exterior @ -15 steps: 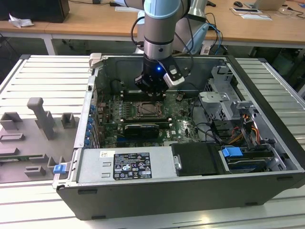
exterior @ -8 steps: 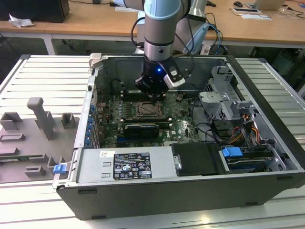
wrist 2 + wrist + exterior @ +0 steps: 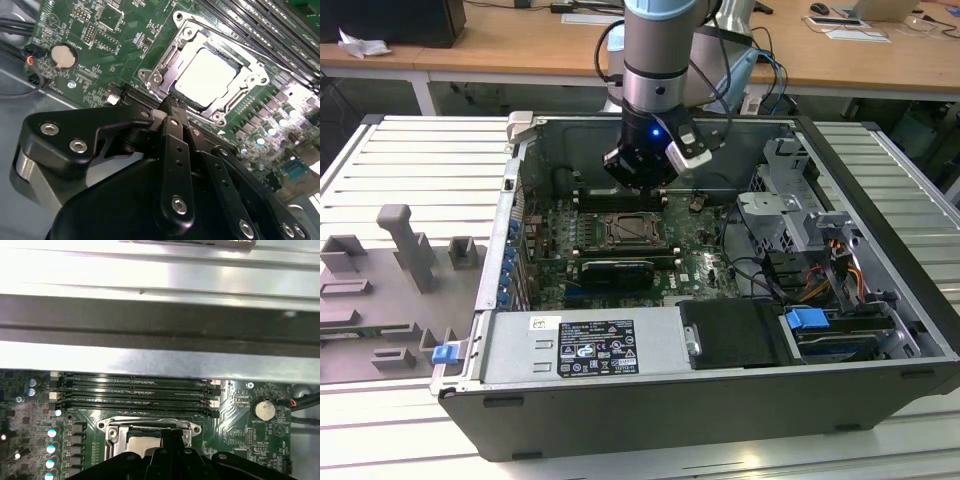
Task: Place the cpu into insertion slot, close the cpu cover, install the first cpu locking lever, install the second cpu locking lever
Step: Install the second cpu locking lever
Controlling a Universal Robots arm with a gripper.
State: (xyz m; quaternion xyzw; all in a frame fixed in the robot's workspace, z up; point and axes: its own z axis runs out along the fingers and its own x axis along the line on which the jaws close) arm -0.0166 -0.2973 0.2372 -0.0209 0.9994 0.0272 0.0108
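I see gripper (image 3: 172, 107) fingers together just beside cpu cover (image 3: 165, 62) edge, cpu (image 3: 207, 75) seated under it.

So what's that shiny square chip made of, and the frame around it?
The cpu has a pale, smooth top that glares white under the light, so it looks like brushed or plated metal. The cpu cover around it looks like thin, bare silvery steel: bright reflections, stamped edges, screw heads at the corners. The exact metals can't be told.

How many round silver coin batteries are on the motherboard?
1. The coin battery sits on the green motherboard off to one side of the cpu socket, seen in both wrist views. Others may be hidden behind the hand.
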